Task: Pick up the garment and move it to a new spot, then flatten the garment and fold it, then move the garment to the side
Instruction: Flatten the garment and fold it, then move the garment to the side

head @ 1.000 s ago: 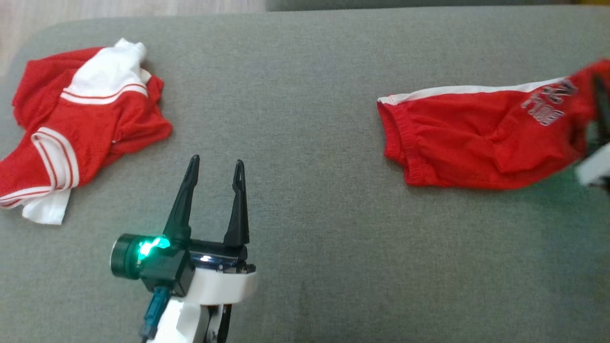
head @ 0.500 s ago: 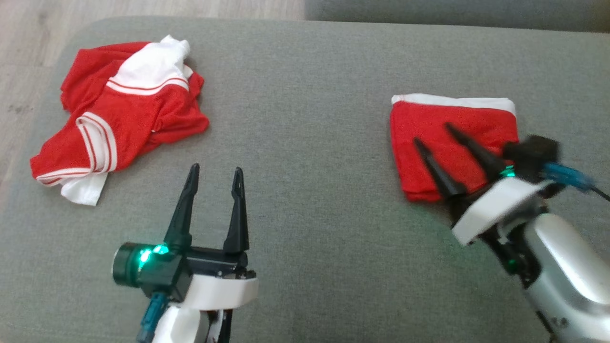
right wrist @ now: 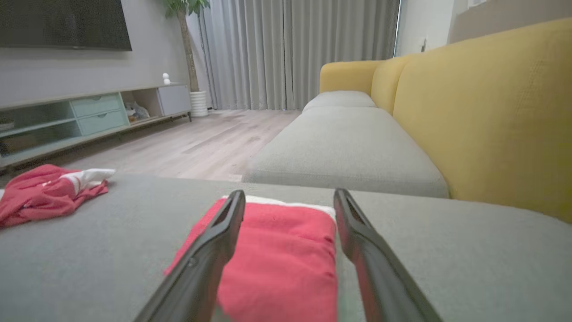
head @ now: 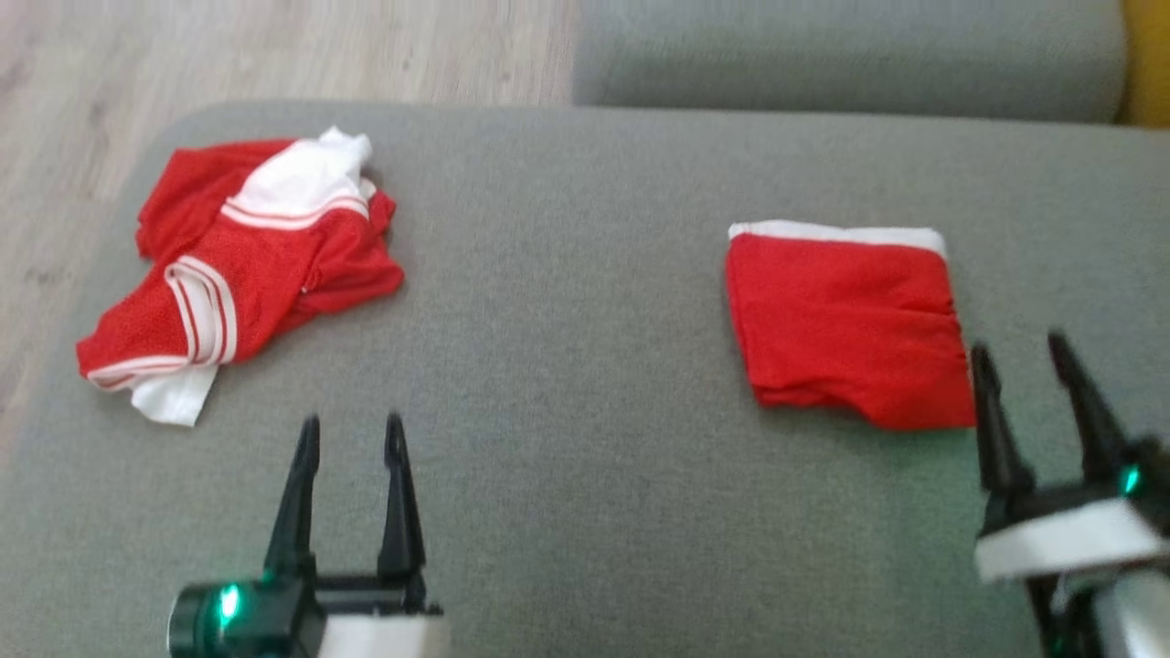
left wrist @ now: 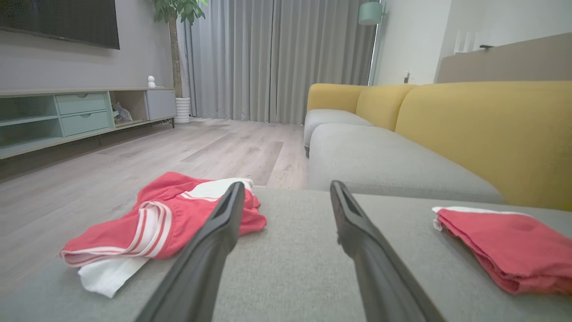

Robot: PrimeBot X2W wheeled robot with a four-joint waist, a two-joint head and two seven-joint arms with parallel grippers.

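Two garments are lying well apart on the grey sofa cushion (head: 585, 411): a crumpled red-and-white jersey (head: 247, 265) at its left and the red shorts (head: 845, 329) at its right, sitting folded square, seemingly set aside as finished. The right tool (head: 1019, 345), hovering at the shorts' near edge, and the left tool (head: 351, 420) are both standing open, gripping nothing.

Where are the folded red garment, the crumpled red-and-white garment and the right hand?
folded red fabric garment (head: 845, 320), head view, middle of its top layer.
crumpled red-and-white mesh garment (head: 302, 265), head view, central red panel.
right hand (head: 1019, 345), head view, midway between its fingertips.
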